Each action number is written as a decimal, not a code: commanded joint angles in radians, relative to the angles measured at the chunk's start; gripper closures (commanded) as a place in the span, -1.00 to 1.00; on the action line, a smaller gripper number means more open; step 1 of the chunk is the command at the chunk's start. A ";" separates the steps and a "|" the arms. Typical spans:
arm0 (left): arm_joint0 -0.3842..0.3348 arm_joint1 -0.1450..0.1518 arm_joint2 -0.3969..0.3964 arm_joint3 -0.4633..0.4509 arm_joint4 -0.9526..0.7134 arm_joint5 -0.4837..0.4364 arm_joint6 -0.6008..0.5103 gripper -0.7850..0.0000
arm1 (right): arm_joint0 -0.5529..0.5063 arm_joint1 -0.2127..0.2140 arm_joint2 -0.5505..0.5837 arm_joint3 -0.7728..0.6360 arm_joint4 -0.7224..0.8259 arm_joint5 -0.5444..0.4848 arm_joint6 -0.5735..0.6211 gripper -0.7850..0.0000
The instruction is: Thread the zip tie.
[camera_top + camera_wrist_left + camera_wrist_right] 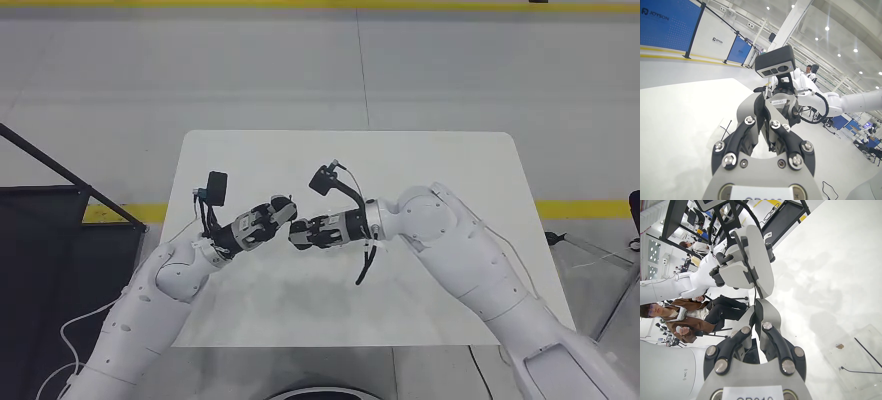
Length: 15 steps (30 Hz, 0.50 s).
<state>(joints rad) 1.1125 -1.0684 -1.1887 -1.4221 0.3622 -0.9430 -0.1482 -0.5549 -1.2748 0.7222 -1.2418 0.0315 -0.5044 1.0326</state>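
two grippers meet tip to tip: the left gripper (756, 285) and right gripper (756, 308) both pinch down on the zip tie (755, 294), a thin strand spanning the gap between them. it looks light, springy and slick; best gripped close to its end so it doesn't bend away.

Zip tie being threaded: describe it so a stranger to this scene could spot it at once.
Over the middle of the white table, the left hand and right hand sit almost tip to tip. The zip tie is the thin black strand bridging the gap between them. Unlike the spare ties lying flat, it hangs in the air, gripped at both ends.
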 commanded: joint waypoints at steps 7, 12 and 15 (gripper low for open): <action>-0.001 -0.002 -0.003 0.004 -0.012 -0.005 -0.014 0.68 | -0.003 -0.002 0.006 0.003 -0.005 0.001 -0.002 1.00; -0.001 -0.003 -0.005 0.006 -0.018 -0.010 -0.023 0.70 | -0.006 -0.003 0.012 0.002 -0.007 0.002 -0.004 1.00; -0.002 -0.004 -0.006 0.007 -0.023 -0.011 -0.031 0.69 | -0.008 -0.003 0.015 0.001 -0.010 0.002 -0.005 1.00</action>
<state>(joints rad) 1.1112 -1.0720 -1.1942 -1.4158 0.3406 -0.9536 -0.1765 -0.5626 -1.2775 0.7368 -1.2405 0.0231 -0.5018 1.0278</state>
